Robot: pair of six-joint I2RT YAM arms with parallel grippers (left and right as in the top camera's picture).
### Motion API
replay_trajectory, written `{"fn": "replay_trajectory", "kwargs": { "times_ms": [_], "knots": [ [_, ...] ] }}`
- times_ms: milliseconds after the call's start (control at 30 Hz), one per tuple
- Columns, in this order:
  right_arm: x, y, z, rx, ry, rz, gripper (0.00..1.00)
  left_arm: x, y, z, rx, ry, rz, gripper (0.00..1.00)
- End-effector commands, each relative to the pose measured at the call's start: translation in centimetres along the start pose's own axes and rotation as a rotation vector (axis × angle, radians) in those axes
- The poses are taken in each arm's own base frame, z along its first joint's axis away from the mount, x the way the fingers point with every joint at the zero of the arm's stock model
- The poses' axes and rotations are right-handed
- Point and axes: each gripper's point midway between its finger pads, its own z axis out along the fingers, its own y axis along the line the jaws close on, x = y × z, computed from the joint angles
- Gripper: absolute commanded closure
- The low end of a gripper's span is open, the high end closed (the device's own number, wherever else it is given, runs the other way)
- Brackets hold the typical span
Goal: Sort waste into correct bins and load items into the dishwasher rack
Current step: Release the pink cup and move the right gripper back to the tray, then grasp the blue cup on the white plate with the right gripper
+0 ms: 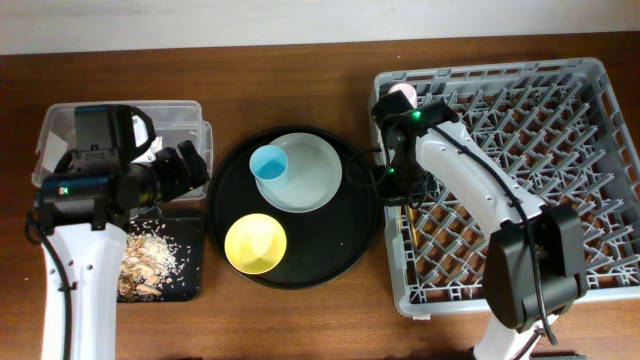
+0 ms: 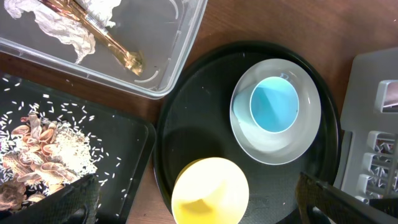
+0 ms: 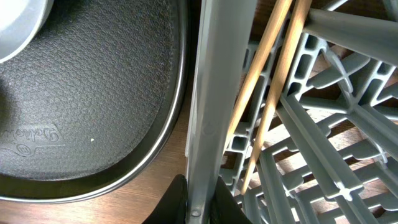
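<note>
The light-blue cup stands on the grey-white plate, with the yellow bowl in front of it. My left gripper is open and empty above the bins on the left. The clear tub holds the white tissue and the gold foil wrapper. The shallow black tray holds the food scraps. My right gripper is shut on the left wall of the dishwasher rack. Two chopsticks lie in the rack. The pink cup sits at the rack's far left corner.
The plate, cup and bowl all rest on a large round black tray between the bins and the rack. The right arm reaches across the rack's left half. The left arm covers part of the clear tub.
</note>
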Motion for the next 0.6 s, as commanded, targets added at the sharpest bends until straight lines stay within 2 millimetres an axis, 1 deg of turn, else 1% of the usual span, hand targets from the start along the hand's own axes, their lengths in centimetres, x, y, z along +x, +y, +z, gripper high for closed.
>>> {"fn": "replay_trajectory", "kwargs": {
  "times_ms": [0,100,167,200,233,267,300,333,367,400,433,467,500,533,567],
  "knots": [
    [-0.5,1.9,0.0,-0.093,-0.021,-0.057,0.91,-0.2,-0.2,-0.3,0.012,-0.008,0.011,0.01],
    [-0.5,1.9,0.0,-0.094,-0.022,-0.057,0.9,-0.2,-0.2,-0.3,0.012,-0.008,0.011,0.01],
    [-0.4,1.6,-0.4,-0.088,-0.014,-0.067,0.85,-0.2,-0.2,-0.3,0.012,-0.008,0.011,0.01],
    [-0.5,1.3,-2.0,-0.088,-0.014,-0.06,0.68,-0.2,-0.2,-0.3,0.012,-0.008,0.011,0.01],
    [-0.9,1.2,-3.9,-0.09,-0.033,-0.077,0.58,-0.2,-0.2,-0.3,0.012,-0.008,0.011,0.01],
    [-1.6,1.2,-6.2,-0.093,-0.07,-0.076,0.44,-0.2,-0.2,-0.3,0.012,-0.008,0.011,0.01],
    [-2.5,1.5,-9.1,-0.103,-0.129,-0.083,0.02,-0.2,-0.2,-0.3,0.012,-0.008,0.011,0.01],
    [-3.3,2.2,-11.8,-0.13,-0.191,-0.094,0.02,-0.2,-0.2,-0.3,0.012,-0.008,0.011,0.01],
    [-3.8,4.4,-14.8,-0.245,-0.258,-0.123,0.02,-0.2,-0.2,-0.3,0.012,-0.008,0.011,0.01],
    [-3.6,6.2,-16.1,-0.351,-0.267,-0.144,0.02,-0.2,-0.2,-0.3,0.012,-0.008,0.011,0.01],
    [-3.4,8.2,-16.8,-0.473,-0.258,-0.168,0.02,-0.2,-0.2,-0.3,0.012,-0.008,0.011,0.01],
    [-3.3,9.6,-16.7,-0.512,-0.257,-0.2,0.07,-0.2,-0.2,-0.3,0.012,-0.008,0.011,0.01],
    [-3.3,10.9,-16.4,-0.489,-0.271,-0.244,0.76,-0.2,-0.2,-0.3,0.012,-0.008,0.011,0.01],
    [-3.4,12.2,-16.1,-0.475,-0.284,-0.282,0.96,-0.2,-0.2,-0.3,0.012,-0.008,0.011,0.01],
    [-3.4,14.5,-15.6,-0.465,-0.304,-0.347,0.96,-0.2,-0.2,-0.3,0.012,-0.008,0.011,0.01]
  ]
}}
